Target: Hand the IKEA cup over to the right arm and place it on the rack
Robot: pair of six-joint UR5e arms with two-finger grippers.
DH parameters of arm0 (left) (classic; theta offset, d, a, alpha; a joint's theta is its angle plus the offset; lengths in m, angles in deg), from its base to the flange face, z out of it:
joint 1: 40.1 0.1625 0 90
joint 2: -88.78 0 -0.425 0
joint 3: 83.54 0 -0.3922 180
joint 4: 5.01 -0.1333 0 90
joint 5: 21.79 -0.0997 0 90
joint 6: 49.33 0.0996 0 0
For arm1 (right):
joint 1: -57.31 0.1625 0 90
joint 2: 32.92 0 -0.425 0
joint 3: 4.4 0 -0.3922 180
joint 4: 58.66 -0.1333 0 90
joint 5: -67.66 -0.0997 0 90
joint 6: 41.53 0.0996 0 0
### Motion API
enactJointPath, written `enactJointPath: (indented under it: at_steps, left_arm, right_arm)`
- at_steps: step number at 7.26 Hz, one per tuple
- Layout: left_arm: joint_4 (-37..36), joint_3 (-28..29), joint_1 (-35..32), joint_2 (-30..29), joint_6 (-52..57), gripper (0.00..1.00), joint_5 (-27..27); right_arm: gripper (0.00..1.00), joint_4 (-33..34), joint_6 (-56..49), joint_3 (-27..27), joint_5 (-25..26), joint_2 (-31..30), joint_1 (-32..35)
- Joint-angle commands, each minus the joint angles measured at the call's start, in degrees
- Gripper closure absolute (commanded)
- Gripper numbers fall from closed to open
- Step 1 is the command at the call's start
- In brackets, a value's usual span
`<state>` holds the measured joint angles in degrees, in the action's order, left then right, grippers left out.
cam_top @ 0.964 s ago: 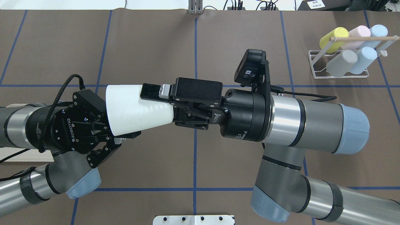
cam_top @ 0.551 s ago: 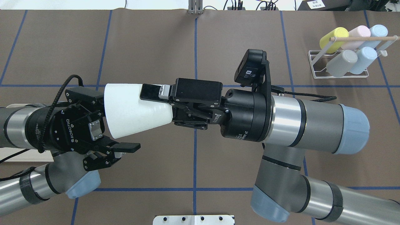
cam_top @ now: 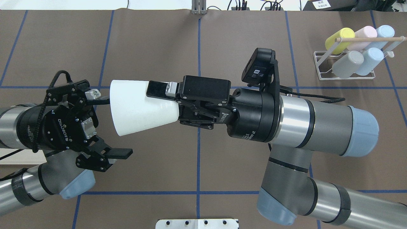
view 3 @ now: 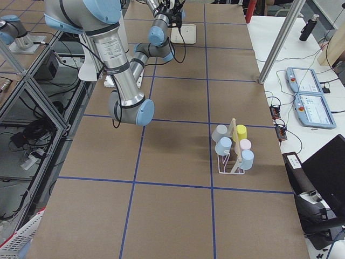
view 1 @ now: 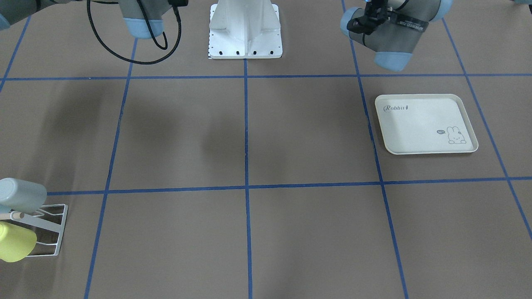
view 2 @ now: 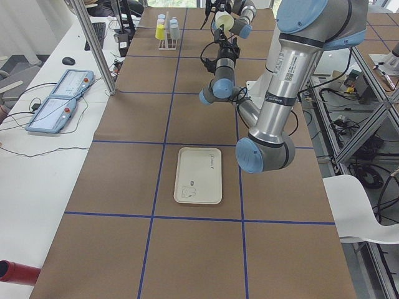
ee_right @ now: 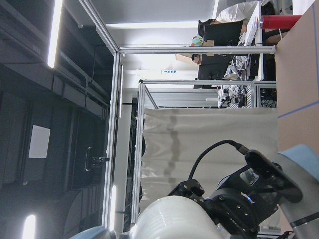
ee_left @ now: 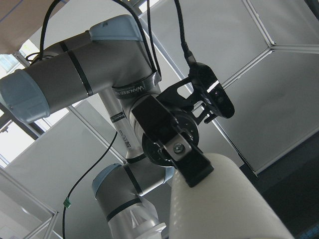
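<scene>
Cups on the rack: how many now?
5 on the rack: yellow cup, pink cup, light blue cup in the upper row; grey cup, second light blue cup below. Others may be hidden.

The cup (cam_top: 136, 108) is white; the brown table (cam_top: 152, 41) bears blue grid lines (cam_top: 198, 47).

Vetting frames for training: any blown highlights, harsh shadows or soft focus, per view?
Overhead exterior: sharp and evenly lit, but the white cup is nearly blown out. Exterior front-facing: only soft shadows on the table. Left wrist-mounted: the window at left clips to white. Right wrist-mounted: dark only at left, with the light strips clipped.
</scene>
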<state>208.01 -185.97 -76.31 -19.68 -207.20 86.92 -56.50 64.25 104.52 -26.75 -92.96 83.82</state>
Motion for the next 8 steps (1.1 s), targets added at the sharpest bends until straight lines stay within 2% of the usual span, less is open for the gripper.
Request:
enactJointPath:
  at_steps: [1, 2, 3, 4, 6, 8]
  left_arm:
    - [-2.16, 6.93, -9.01, 1.93, 5.35, 0.00, 8.63]
    - [-3.30, 10.72, -11.05, 2.54, 14.26, 0.00, 13.14]
    - [-4.27, 11.89, -12.55, 7.86, 23.49, 0.00, 13.36]
    - [-8.28, 13.30, -13.18, 10.35, 35.24, 0.00, 13.36]
    - [-17.51, 13.48, -17.81, 13.61, 49.45, 0.00, 13.19]
    - [-26.73, 13.49, -22.74, 18.00, 66.12, 0.00, 12.83]
  right_arm:
    - [0.68, 0.57, -2.92, -0.28, 0.38, -9.09, 5.71]
    - [0.68, 0.92, -7.55, -0.28, -0.33, -13.49, 7.22]
    - [0.68, 1.79, -13.08, -0.19, -0.42, -17.97, 9.41]
    - [0.68, 2.15, -16.97, -0.37, -1.82, -22.11, 12.39]
    - [0.68, 10.72, -21.12, -0.45, -8.40, -24.95, 21.00]
    - [0.68, 17.15, -32.16, -0.72, -13.40, -28.98, 27.25]
